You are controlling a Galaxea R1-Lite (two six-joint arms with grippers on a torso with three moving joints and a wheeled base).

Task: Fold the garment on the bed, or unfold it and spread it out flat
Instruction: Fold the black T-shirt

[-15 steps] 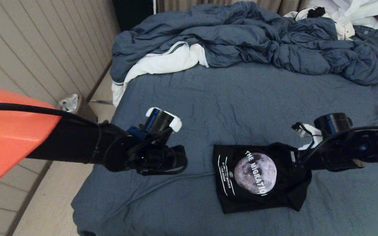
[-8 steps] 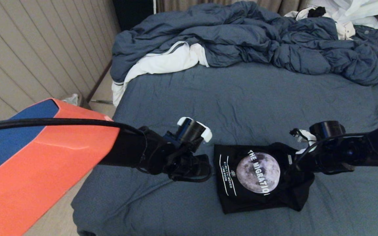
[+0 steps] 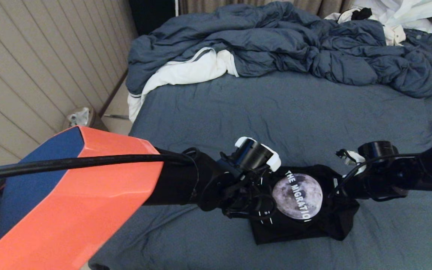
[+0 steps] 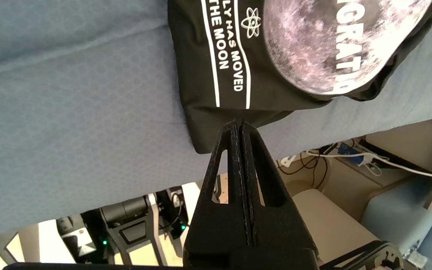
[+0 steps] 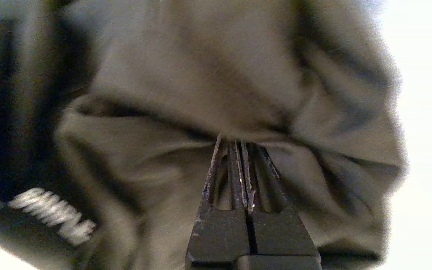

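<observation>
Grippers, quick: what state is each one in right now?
Left gripper: shut, empty, tips at the T-shirt's edge.
Right gripper: shut, tips against the T-shirt; a grip cannot be told.

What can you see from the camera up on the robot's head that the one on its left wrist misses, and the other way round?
Only the head view shows the rumpled duvet, the white cloth, the wall, and the right hand at the shirt's far side. Only the left wrist view shows the left hand shut, its tips at the shirt's edge, and cables beside the bed. Both show the black shirt with its moon print.
</observation>
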